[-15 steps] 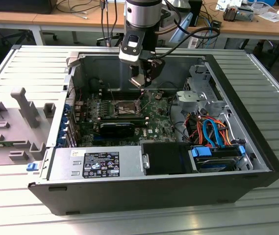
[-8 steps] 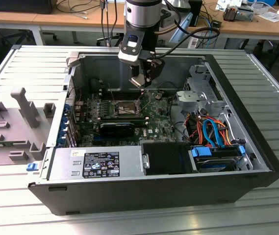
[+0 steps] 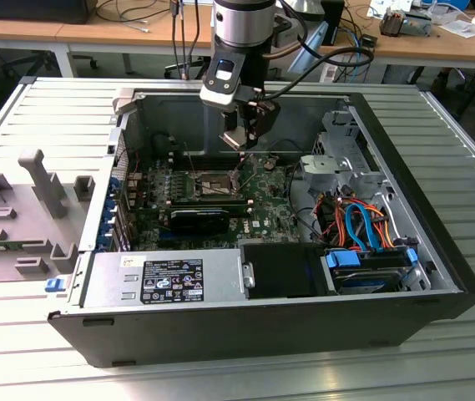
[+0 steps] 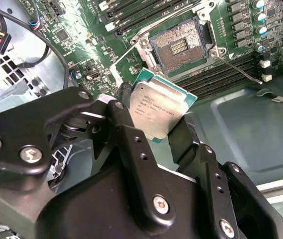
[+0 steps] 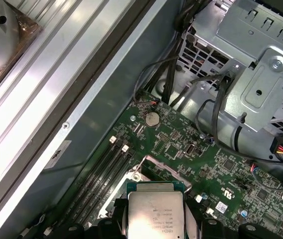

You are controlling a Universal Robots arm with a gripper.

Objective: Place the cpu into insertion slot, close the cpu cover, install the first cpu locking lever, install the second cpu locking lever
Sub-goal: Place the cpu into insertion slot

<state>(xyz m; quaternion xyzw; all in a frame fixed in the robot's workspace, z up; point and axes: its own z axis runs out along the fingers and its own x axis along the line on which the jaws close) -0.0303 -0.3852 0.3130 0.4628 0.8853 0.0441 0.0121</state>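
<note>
In the exterior view, the claw (image 3: pixel 245 138) hangs over the green board (image 3: pixel 266 213) inside the open computer case (image 3: pixel 220 326), which lies on the slatted bench (image 3: pixel 53 109). The insertion slot (image 3: pixel 212 184) sits near it, below. In the second wrist view, the fingers (image 4: pixel 131 134) are clamped on opposite edges of the cpu (image 4: pixel 157 108), metal top showing, apart from the slot, whose dark centre lies uncovered. In the first wrist view, the gripped cpu is above the board, near the memory slots (image 5: pixel 101 169).
</note>
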